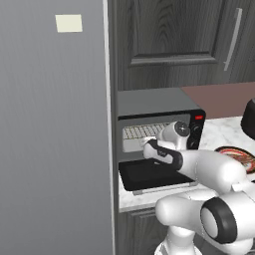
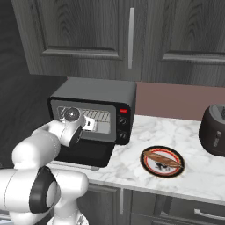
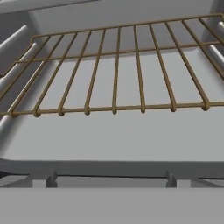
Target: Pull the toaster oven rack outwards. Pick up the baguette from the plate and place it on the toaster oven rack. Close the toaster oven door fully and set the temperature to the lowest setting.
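Observation:
The toaster oven (image 1: 149,102) (image 2: 96,90) stands on the marble counter with its door (image 1: 144,177) (image 2: 88,154) dropped flat in front. The rack (image 1: 137,132) (image 2: 102,115) (image 3: 116,74) lies inside the cavity. My gripper (image 1: 147,145) (image 2: 91,125) (image 3: 111,178) is at the cavity mouth, just in front of and a little below the rack's front bar. It is open, with nothing between the fingers. To the oven's right, the baguette (image 2: 161,158) lies on the plate (image 2: 144,160) (image 1: 234,151).
A tall grey panel (image 1: 50,124) stands close to the oven's left side. A large dark rounded toaster (image 2: 215,129) (image 1: 249,119) sits at the far right of the counter. Dark wall cabinets (image 2: 132,30) hang above. Two knobs (image 2: 122,128) are on the oven's right face.

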